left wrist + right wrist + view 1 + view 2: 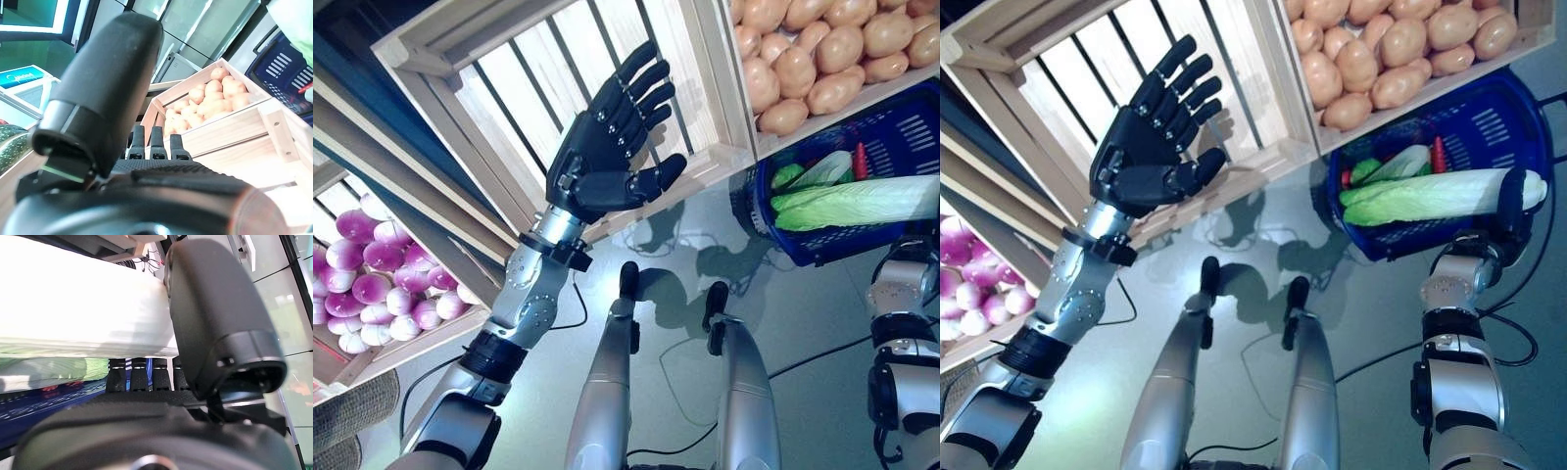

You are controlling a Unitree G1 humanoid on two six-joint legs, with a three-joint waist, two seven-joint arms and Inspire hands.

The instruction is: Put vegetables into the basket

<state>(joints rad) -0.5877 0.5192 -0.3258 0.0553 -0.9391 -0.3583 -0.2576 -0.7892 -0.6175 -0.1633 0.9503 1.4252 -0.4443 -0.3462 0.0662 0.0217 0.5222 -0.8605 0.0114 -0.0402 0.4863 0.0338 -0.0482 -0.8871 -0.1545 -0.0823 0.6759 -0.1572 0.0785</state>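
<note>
The basket (pixel 1449 127) sits just in front of the potato crate (pixel 1410 44), touching its front board. In the basket lie smaller vegetables, and a cabbage (pixel 1430 196) is held over it. Left of the potato crate stands the slatted crate (pixel 1165 59), adjoining it. Farther left of that lies the onion crate (pixel 382 284). The left hand (pixel 1151 147) hovers over the slatted crate; the right hand (pixel 1511 211) holds the cabbage's right end.
</note>
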